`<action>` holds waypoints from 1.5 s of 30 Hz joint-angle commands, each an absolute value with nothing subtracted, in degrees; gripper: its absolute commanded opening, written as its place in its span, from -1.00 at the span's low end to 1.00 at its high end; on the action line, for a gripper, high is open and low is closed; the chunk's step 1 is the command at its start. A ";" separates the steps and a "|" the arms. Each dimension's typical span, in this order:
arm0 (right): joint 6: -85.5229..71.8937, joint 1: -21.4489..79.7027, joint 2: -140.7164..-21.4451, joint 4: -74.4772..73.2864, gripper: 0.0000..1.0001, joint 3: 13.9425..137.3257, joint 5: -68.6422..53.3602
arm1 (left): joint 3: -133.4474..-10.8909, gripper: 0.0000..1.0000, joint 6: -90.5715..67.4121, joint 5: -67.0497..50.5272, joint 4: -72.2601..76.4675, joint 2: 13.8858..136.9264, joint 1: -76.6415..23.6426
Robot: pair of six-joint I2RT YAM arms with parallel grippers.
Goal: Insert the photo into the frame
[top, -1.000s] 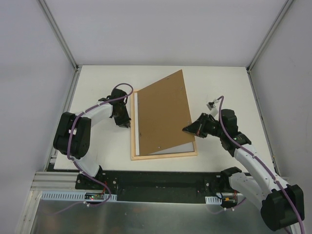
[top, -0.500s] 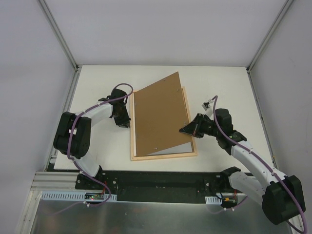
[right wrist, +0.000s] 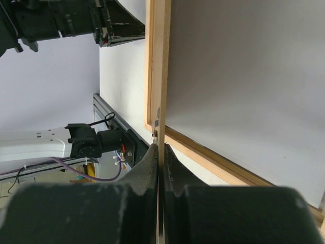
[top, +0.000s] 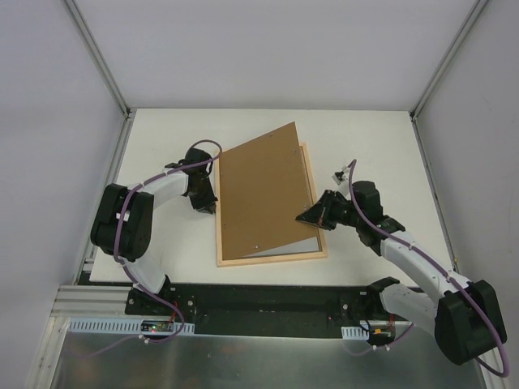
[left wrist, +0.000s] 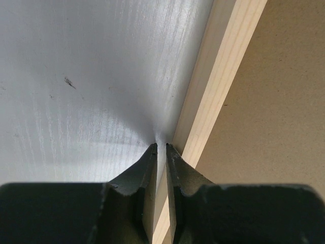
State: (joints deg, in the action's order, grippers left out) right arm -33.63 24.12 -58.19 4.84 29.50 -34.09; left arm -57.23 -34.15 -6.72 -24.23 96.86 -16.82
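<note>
The light wood frame (top: 272, 259) lies flat on the table. Inside it a white sheet shows at the lower right, the photo's (top: 306, 245) reverse; its printed side is hidden. A plain brown backing board (top: 263, 194) slants over the frame, its right edge raised. My right gripper (top: 302, 217) is shut on that edge. The right wrist view shows the thin board (right wrist: 160, 76) pinched between the fingers, with the photo's white back (right wrist: 244, 76) beneath. My left gripper (top: 208, 207) sits at the frame's left rail (left wrist: 213, 91), jaws a narrow slit apart, nothing between them.
The white table (top: 365, 146) is walled by pale panels with metal posts at the far corners. A black rail (top: 268, 304) with both arm bases runs along the near edge. My left arm (right wrist: 76, 20) appears at the top of the right wrist view.
My right gripper has moved left with the backing board, which now covers the white strip along the frame's left side. The left arm has barely moved.
</note>
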 commanded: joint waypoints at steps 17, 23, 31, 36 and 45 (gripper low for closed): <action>-16.09 24.96 -65.56 -15.28 -0.29 36.38 -16.80 | -58.62 -0.77 -34.89 -7.47 -23.73 97.03 -17.58; -13.19 25.14 -67.76 -21.26 -0.10 39.90 -10.21 | -58.54 -0.77 -34.81 -7.65 -23.64 96.77 -17.58; -11.43 25.22 -69.52 -25.31 0.17 42.36 -3.88 | -58.54 -0.76 -34.45 -7.65 -23.73 96.24 -17.58; -10.72 25.31 -71.54 -25.58 0.20 43.50 -0.88 | -58.62 -0.76 -34.37 -7.82 -23.73 95.98 -17.58; -9.05 26.98 -80.50 -21.71 0.20 45.52 2.11 | -58.45 -0.76 -34.19 -8.44 -23.73 95.63 -17.58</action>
